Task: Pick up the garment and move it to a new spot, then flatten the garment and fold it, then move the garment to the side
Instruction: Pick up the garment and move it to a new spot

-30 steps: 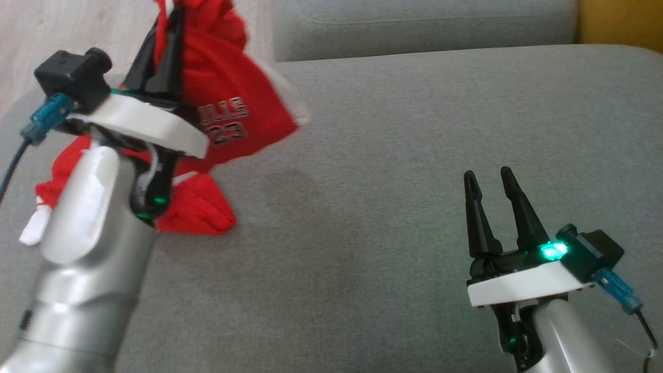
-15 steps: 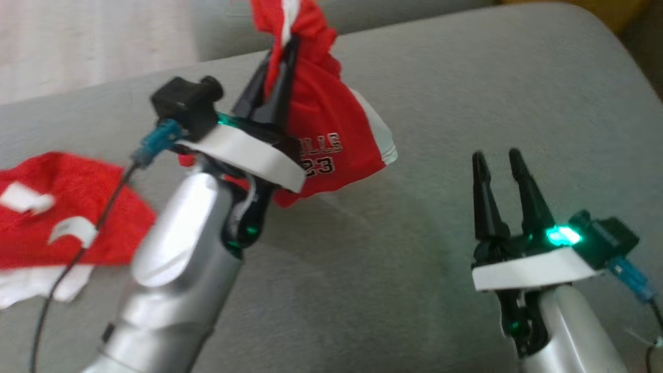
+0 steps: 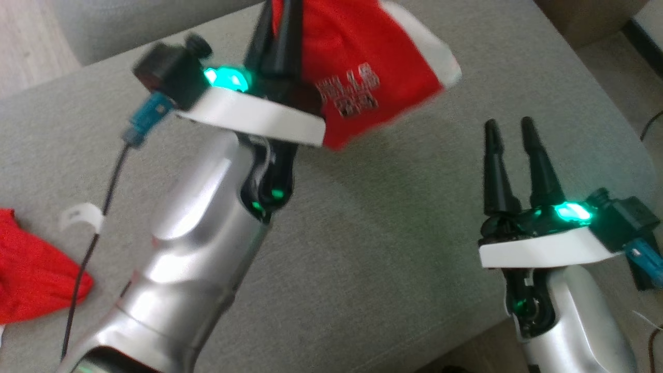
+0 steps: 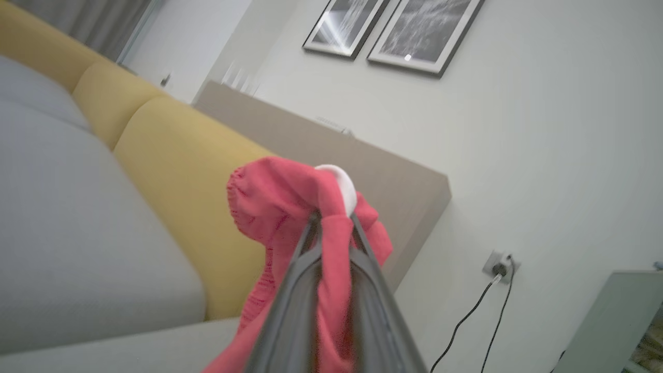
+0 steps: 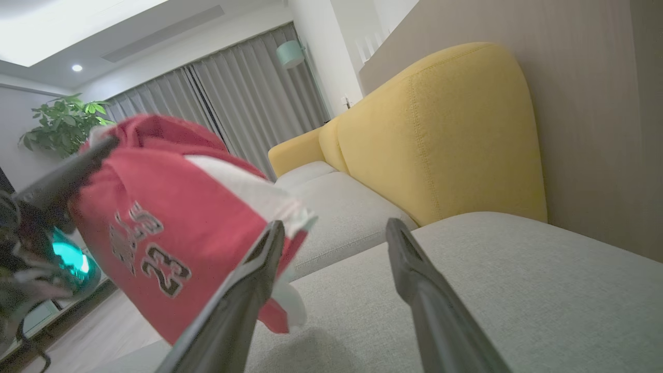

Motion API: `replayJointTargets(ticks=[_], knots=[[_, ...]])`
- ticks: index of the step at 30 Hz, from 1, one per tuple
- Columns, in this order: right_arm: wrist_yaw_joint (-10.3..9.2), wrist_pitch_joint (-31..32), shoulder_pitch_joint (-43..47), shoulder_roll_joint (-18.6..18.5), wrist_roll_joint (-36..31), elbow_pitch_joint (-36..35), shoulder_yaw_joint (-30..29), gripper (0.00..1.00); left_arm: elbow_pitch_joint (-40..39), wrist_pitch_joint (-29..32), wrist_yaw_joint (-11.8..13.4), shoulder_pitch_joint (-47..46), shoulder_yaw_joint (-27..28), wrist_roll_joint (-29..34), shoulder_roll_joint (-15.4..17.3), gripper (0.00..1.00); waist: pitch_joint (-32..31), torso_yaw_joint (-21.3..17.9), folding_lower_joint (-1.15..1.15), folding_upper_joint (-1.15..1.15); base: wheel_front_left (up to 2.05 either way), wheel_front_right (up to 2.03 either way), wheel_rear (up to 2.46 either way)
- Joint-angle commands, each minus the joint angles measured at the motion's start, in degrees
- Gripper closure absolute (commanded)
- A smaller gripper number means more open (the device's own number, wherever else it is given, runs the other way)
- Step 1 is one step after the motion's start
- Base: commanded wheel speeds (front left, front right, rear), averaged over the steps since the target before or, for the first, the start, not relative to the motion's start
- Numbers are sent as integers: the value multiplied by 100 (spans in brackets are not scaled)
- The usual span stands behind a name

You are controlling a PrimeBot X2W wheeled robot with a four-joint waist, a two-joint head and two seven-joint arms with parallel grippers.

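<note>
A: What carries everything?
B: A broad grey sofa seat [image 3: 388, 259], with a yellow backrest [image 5: 440, 129] behind it. Grey curtains [image 5: 233, 103] and a leafy plant [image 5: 62, 122] stand at one end of the room. Two framed prints [image 4: 393, 31] hang on a pale wall.
A: And the garment?
B: The red garment [image 3: 373, 67], white-trimmed and printed with a 23, hangs clear of the seat above its far edge. It is bunched in the left tool [image 4: 334, 223], whose fingers are clamped tight on a fold of it.
A: The other arm?
B: The right tool [image 3: 508, 123] hovers over the seat's near right corner, fingers spread wide, gripping nothing and apart from the garment.
A: Anything smaller?
B: A second red cloth [image 3: 31, 274] lies at the seat's left edge.
</note>
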Motion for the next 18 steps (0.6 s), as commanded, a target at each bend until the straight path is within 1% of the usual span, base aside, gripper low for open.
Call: replayJointTargets(ticks=[1,2,5,9,13,18], knots=[[-4,-36,-166,-19,1,-230,84,0,-7,-44,-12,-6,97,30,89,15,24,101,-2,0,0,0,0],[-4,-36,-161,-19,-16,-238,62,0,180,-54,12,76,74,101,90,0,30,166,-2,0,0,0,0],[-4,-36,-152,-19,-71,-242,-5,0,736,-72,172,352,51,531,233,0,29,393,-2,0,0,0,0],[-4,-36,-107,-19,-205,-208,-94,0,899,-76,184,723,297,1035,369,0,-25,803,-2,0,0,0,0],[-4,-36,-21,-19,-399,-125,-144,0,572,-77,99,1138,771,1503,427,0,-182,1210,-2,0,0,0,0],[-4,-36,140,-19,-628,-19,-220,0,-187,-78,-60,1808,1378,2180,534,0,-433,1655,-2,0,0,0,0]])
